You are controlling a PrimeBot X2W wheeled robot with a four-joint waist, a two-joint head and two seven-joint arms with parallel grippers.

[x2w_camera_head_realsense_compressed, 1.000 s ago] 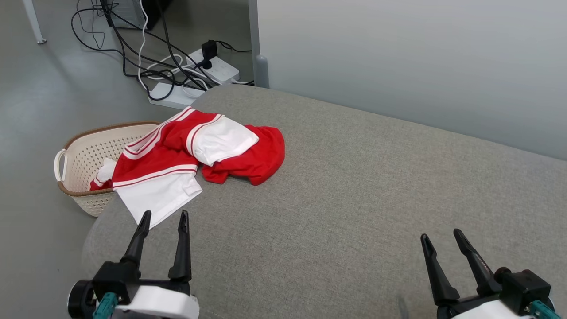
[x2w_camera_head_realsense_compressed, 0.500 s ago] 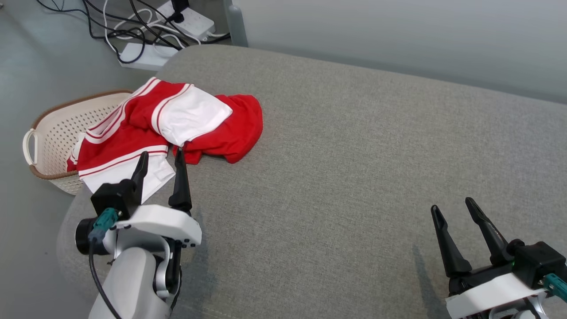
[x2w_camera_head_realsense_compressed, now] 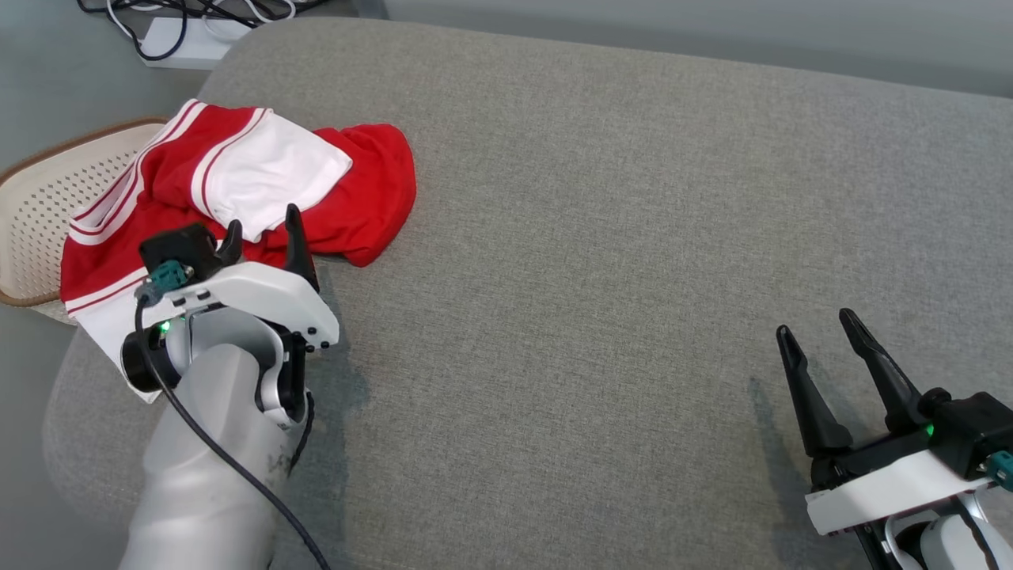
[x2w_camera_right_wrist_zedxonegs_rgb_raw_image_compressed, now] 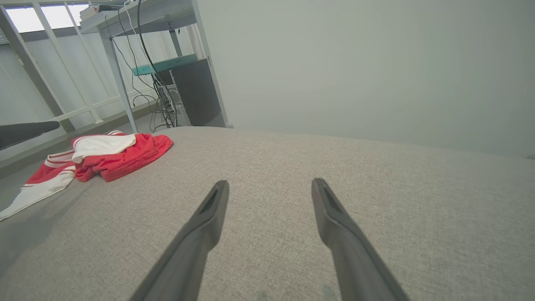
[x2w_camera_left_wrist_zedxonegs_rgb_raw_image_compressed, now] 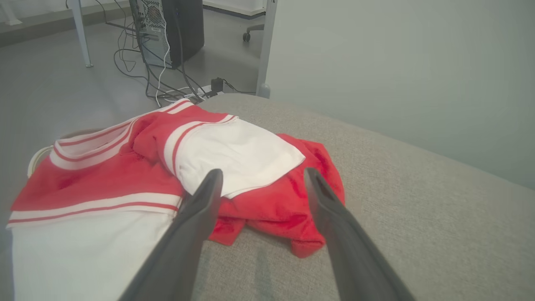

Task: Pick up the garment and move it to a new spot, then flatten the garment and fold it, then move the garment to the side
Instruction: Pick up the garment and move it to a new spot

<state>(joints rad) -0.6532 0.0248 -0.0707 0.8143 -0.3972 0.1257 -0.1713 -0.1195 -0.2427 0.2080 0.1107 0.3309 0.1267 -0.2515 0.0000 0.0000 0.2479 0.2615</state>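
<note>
garment (x2w_camera_head_realsense_compressed: 348, 214): on the surface (x2w_camera_head_realsense_compressed: 633, 237) at its far left corner, left part over the left edge
basket (x2w_camera_head_realsense_compressed: 32, 206): on the floor beside the left edge, partly under the garment
left hand (x2w_camera_head_realsense_compressed: 263, 220): at the garment's near side
right hand (x2w_camera_head_realsense_compressed: 815, 323): by the near right corner, well apart from the garment
power strip (x2w_camera_head_realsense_compressed: 190, 43): on the floor behind the far left corner

Head camera looks down; both wrist cameras skim toward the garment (x2w_camera_head_realsense_compressed: 237, 170)

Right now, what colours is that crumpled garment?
The garment is red and white with striped bands; the left wrist view shows it best.
</note>
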